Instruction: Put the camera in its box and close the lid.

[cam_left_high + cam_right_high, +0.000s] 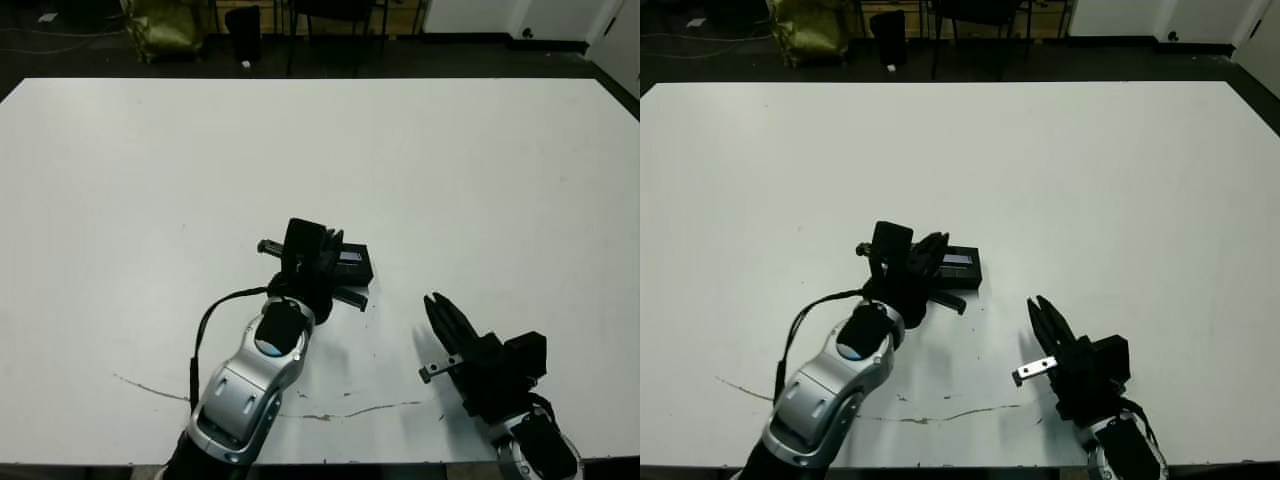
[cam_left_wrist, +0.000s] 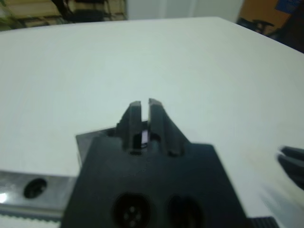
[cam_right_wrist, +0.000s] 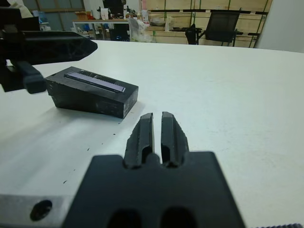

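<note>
Black rectangular lid (image 3: 92,91) with its lilac strip already sits closed on the white table (image 1: 450,160), both end effectors (image 3: 156,130) (image 2: 145,118) pinched together, empty.

The two head views look forward and down from above the white table (image 1: 450,160), sharing the lid (image 1: 352,263) near its middle, while each wrist view sits low behind its own gripper, the right one facing that lid (image 3: 92,90) close by.
</note>
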Robot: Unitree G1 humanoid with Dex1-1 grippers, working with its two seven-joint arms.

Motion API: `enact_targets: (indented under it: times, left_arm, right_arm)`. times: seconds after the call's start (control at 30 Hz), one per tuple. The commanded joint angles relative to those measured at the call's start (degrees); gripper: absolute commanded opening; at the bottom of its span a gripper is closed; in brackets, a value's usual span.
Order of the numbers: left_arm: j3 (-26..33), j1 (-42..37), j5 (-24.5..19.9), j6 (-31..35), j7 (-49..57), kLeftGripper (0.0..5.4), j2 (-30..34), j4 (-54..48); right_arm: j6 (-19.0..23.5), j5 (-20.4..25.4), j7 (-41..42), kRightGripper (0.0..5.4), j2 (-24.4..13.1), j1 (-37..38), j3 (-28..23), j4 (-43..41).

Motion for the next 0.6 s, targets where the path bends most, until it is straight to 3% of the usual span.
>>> enact_targets:
  times: [0.03,0.3,0.6]
  left_arm:
    - [-0.20,2.52,1.13,-4.96,1.14,0.01,-1.96,4.98]
    - [0.43,3.06,4.40,-8.86,3.33,0.01,-1.11,10.38]
    - [2.45,5.13,5.05,-10.21,2.96,0.01,-0.09,12.29]
  right_arm:
    - [1.41,-0.26,-0.39,0.00,-0.50,1.09,-0.07,0.24]
    - [2.36,0.42,0.08,0.00,-0.74,1.21,-0.21,-0.76]
    - [2.95,0.75,0.40,0.00,-0.98,1.24,-0.68,-1.16]
